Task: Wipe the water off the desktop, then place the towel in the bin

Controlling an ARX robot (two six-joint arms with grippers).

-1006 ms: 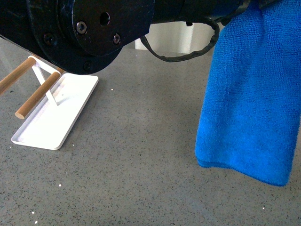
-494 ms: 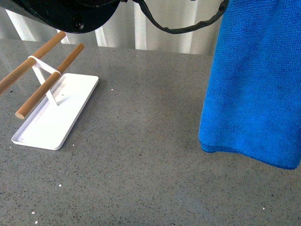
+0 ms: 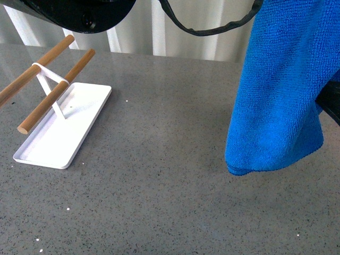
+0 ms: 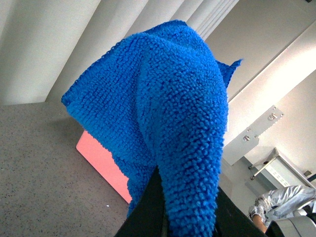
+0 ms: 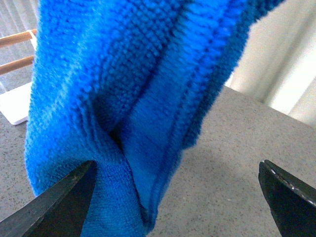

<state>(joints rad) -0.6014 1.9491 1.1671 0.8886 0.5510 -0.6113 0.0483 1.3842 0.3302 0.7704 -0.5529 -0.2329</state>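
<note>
White tray [image 3: 58, 143] with its two wooden rods [image 3: 50, 103] sits at the left of the speckled grey desk [image 3: 159, 202]. Over the desk's right side the blue towel [image 3: 276, 90] hangs in folds, its top bunched in the left gripper [image 4: 187, 212], which is clamped on it. The right gripper [image 5: 177, 192] has its jaws spread wide, the cloth hanging just beside one finger.

no readable text, labels, brands, numbers or signs in any view
</note>
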